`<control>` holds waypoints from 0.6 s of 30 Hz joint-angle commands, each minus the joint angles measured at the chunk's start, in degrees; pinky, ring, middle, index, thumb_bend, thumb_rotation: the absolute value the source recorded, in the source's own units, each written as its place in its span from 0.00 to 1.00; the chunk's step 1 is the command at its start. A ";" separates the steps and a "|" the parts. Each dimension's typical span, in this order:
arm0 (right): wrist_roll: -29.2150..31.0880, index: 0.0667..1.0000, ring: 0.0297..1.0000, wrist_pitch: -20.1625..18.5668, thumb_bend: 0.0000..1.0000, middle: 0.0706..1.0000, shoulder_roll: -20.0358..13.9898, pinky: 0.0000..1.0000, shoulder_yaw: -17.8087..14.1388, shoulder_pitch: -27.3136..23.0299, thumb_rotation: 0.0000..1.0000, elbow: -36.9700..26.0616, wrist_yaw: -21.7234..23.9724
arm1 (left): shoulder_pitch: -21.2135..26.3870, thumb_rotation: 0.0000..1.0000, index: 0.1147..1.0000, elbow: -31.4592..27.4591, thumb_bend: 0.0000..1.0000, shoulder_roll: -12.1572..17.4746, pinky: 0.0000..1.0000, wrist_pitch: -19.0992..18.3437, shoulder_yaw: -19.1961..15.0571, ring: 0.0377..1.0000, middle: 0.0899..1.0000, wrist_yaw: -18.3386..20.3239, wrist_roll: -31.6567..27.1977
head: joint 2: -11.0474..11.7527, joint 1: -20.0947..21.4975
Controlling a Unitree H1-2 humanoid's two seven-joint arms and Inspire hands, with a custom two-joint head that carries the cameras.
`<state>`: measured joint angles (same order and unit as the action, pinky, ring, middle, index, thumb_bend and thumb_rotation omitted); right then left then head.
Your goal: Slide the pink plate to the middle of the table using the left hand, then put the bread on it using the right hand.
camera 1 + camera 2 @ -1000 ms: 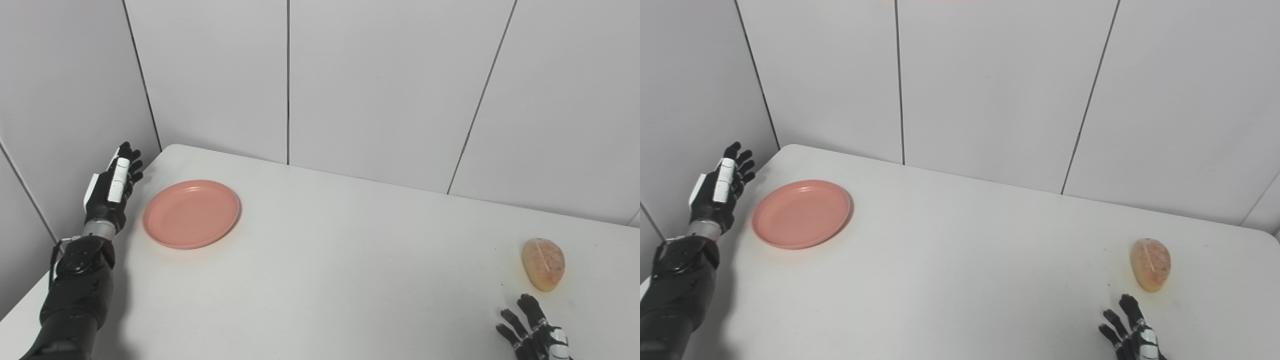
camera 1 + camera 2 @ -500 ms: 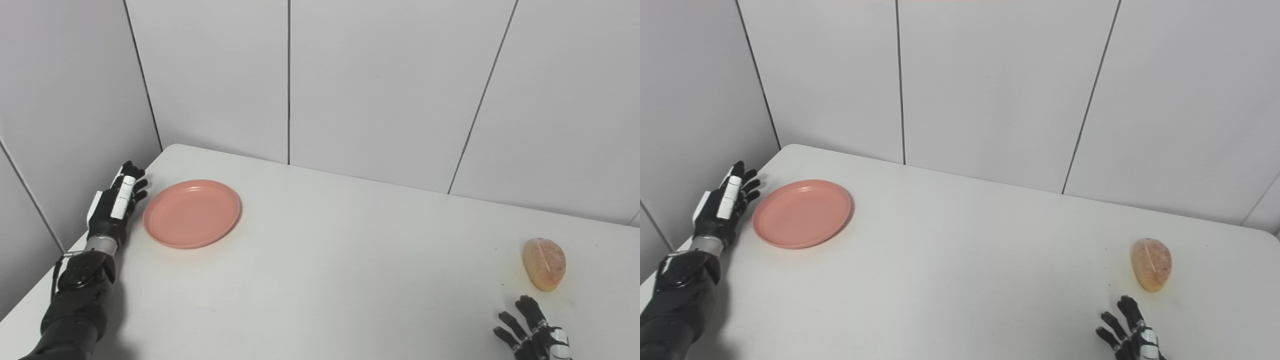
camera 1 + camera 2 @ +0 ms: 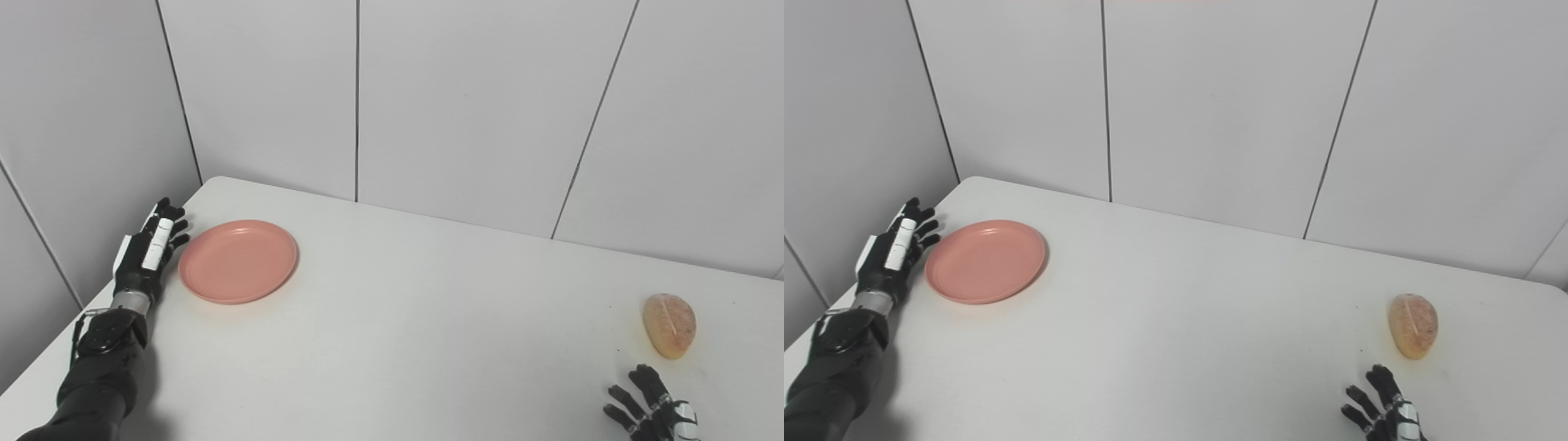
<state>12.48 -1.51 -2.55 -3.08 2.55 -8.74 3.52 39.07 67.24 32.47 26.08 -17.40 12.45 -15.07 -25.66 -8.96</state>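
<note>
The pink plate [image 3: 237,261] lies flat on the white table [image 3: 404,318] near its far left corner. My left hand [image 3: 149,250] is low at the table's left edge, just left of the plate's rim, open with fingers stretched forward; I cannot tell whether it touches the rim. The bread [image 3: 669,324], a tan oval roll with a slit on top, lies at the right side of the table. My right hand [image 3: 649,413] is open at the bottom right, fingers spread, a short way in front of the bread and apart from it, partly cut off by the frame.
Grey wall panels [image 3: 465,104] close the table in at the back and on the left, right beside my left hand. A wide bare stretch of the table [image 3: 1176,343] lies between the plate and the bread.
My left hand has come down from raised beside the wall to table level and closer to the plate's left rim. The right hand has sunk slightly toward the bottom edge. Plate and bread have not moved.
</note>
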 commanded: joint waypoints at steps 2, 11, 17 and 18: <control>-0.22 0.89 0.81 -2.29 0.72 0.91 0.06 0.79 0.16 0.60 1.00 -0.65 -0.15 | 2.36 0.84 0.96 0.50 1.00 -1.08 0.89 0.50 1.06 0.89 0.92 2.04 0.25 | -0.04 -0.07; -0.36 0.89 0.80 -2.63 0.71 0.90 0.09 0.78 0.54 0.44 1.00 -0.72 -0.37 | 2.20 0.85 0.98 -0.96 0.97 -2.13 0.87 0.49 2.21 0.94 0.94 3.36 0.27 | -0.52 0.40; -0.35 0.89 0.80 -3.04 0.70 0.90 0.27 0.77 0.78 0.35 1.00 -0.94 -0.50 | 2.74 0.86 0.99 -2.05 0.93 -2.48 0.89 -0.07 3.24 0.95 0.95 4.30 0.13 | -0.73 0.62; -0.42 0.89 0.80 -3.14 0.70 0.90 0.27 0.77 0.84 0.35 1.00 -1.03 -0.54 | 2.87 0.86 0.99 -2.23 0.93 -2.61 0.89 -0.28 3.34 0.95 0.95 4.50 -0.04 | -0.87 0.77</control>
<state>12.38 -2.13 -2.37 -2.53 2.51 -8.95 2.93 39.46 66.27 31.09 26.29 -14.90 14.29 -15.10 -26.45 -8.17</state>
